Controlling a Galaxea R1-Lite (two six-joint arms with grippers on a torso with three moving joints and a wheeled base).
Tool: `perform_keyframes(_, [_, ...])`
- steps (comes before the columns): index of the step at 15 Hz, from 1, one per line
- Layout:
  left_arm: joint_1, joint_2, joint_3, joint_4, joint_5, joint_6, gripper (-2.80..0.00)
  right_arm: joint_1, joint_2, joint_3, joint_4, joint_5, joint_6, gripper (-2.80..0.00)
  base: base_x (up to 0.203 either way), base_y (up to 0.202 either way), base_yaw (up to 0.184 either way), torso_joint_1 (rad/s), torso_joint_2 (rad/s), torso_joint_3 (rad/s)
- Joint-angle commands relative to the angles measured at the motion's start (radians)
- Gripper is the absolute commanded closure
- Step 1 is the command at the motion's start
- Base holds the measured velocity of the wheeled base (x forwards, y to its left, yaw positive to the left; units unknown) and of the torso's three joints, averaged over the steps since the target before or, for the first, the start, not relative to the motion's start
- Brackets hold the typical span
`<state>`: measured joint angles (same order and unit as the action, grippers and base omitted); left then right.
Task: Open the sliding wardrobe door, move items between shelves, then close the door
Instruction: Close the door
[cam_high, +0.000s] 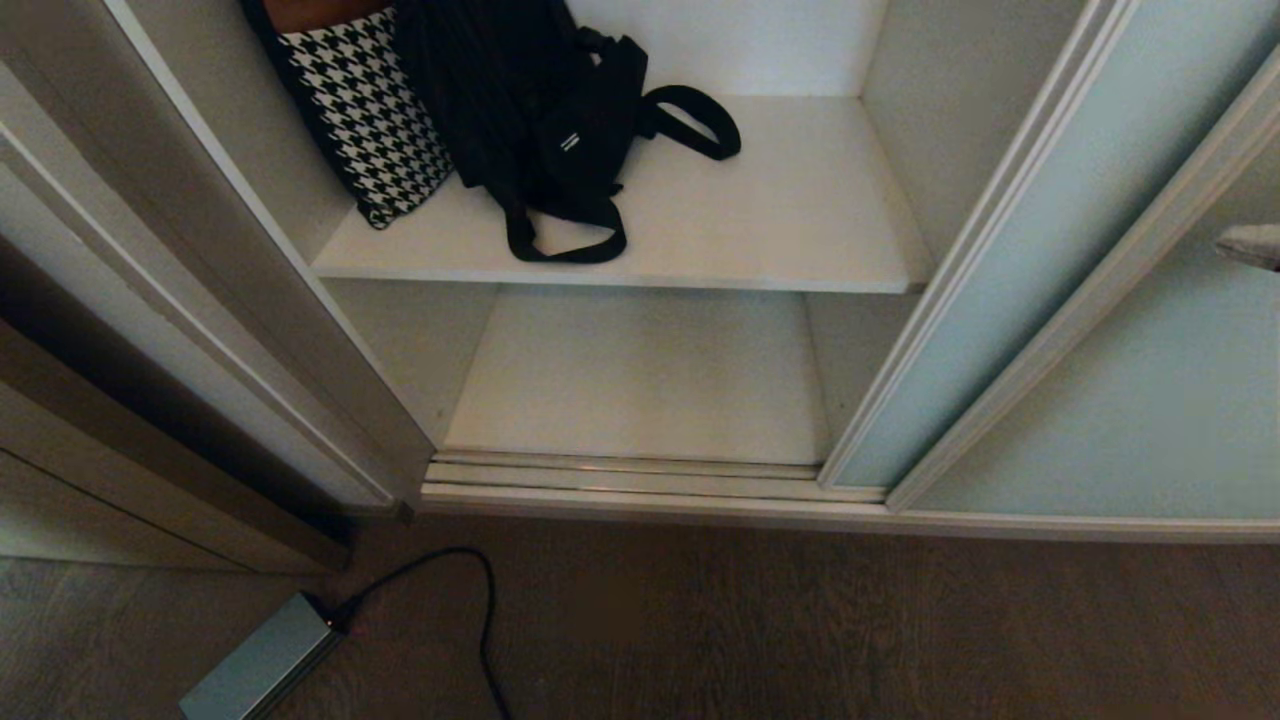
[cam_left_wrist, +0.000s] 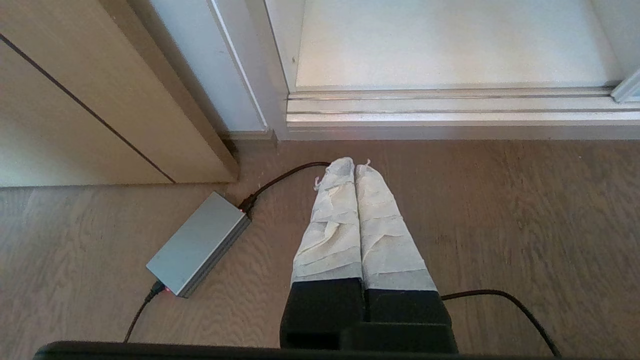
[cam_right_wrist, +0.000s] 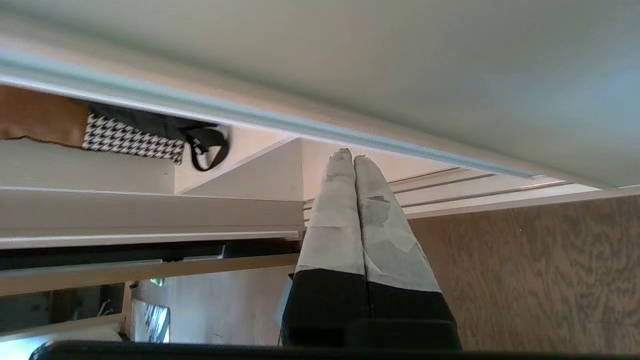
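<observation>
Floorboards (cam_high: 800, 630) of dark wood fill the foreground in the head view, with a grey power brick (cam_high: 262, 665) and its black cable (cam_high: 470, 600) lying on them. Beyond stands the wardrobe: the sliding wardrobe door (cam_high: 1050, 280) is pushed over to the right, so the opening step looks done. The upper shelf (cam_high: 780, 210) carries a black bag (cam_high: 540, 120) with loop straps, leaning against a houndstooth bag (cam_high: 375, 120); the lower shelf (cam_high: 650, 380) below it is bare.

Moving items is, by my reading, the step in hand. The right gripper (cam_right_wrist: 352, 157) hangs in front of the glass door with its fingers pressed together and holding nothing (only its tip (cam_high: 1250, 245) pokes into the head view). It would need to swing left into the opening, spread its fingers, and take the black bag by a strap.

Only the left wrist view shows the left gripper (cam_left_wrist: 354, 167), clenched empty above the floor near the brick, apparently parked.
</observation>
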<state>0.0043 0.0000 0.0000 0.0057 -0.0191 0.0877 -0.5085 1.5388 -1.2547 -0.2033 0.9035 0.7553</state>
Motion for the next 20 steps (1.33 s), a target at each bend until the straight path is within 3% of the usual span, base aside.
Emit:
perform_keyframes(1, [0.0,0.002,0.0,0.0,-0.001,0.0,0.0,0.012,0.031,-0.006,-0.018,-0.01,0.005,0.0,0.0,0.0,0.0,0.0,0.0,0.0])
perform_keyframes(4, [0.0,0.002,0.0,0.0,0.001,0.0,0.0,0.047,0.05,-0.014,-0.022,-0.081,0.005,0.0,0.0,0.0,0.0,0.0,0.0,0.0])
perform_keyframes(20, [0.0,0.002,0.0,0.0,0.001,0.0,0.0,0.119,0.049,-0.018,-0.031,-0.084,0.001,0.0,0.0,0.0,0.0,0.0,0.0,0.0])
